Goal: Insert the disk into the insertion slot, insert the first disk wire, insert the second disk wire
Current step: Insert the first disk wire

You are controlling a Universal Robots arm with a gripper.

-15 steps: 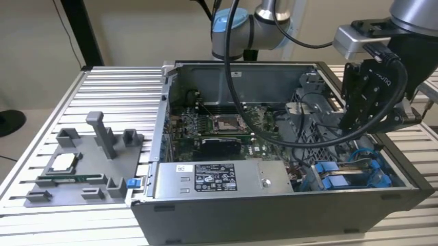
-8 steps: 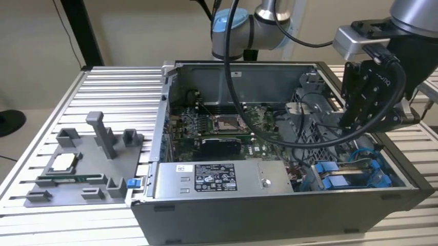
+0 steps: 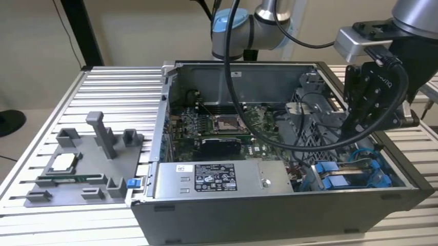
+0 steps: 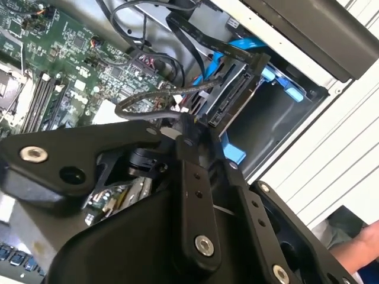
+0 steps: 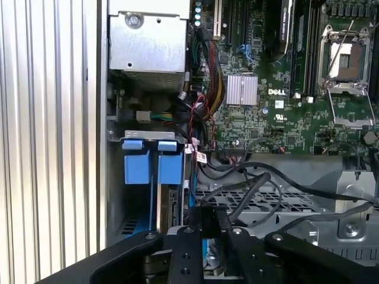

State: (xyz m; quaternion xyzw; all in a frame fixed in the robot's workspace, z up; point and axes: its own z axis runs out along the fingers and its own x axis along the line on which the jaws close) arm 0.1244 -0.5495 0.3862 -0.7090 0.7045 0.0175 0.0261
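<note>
Already the disk (image 5: 172,207) sits on edge in the insertion slot (image 5: 137,171), in the corner of the open computer case (image 3: 274,215) toward the exterior view's right, with blue carrier latches above it. In the second wrist view its connector edge (image 4: 237,94) faces into the case. The end effector (image 5: 208,228) hangs low inside the case, just beside that edge, and its black fingers (image 5: 185,251) look pressed onto the dark plug of a disk wire (image 4: 148,102). The wire's thin cable loops away over the motherboard (image 5: 278,112). In the exterior view the end effector (image 3: 366,130) reaches down beside the perforated grey bay, above the blue latches. A grey metal box with a sticker (image 3: 212,179) lies along the case's near side. The case stands on a ribbed metal desk (image 3: 116,92), and a grey fixture (image 3: 68,179) holding small parts lies well apart, toward the exterior view's left. A person's hand (image 4: 361,242) shows at the edge of the second wrist view, outside the case.
</note>
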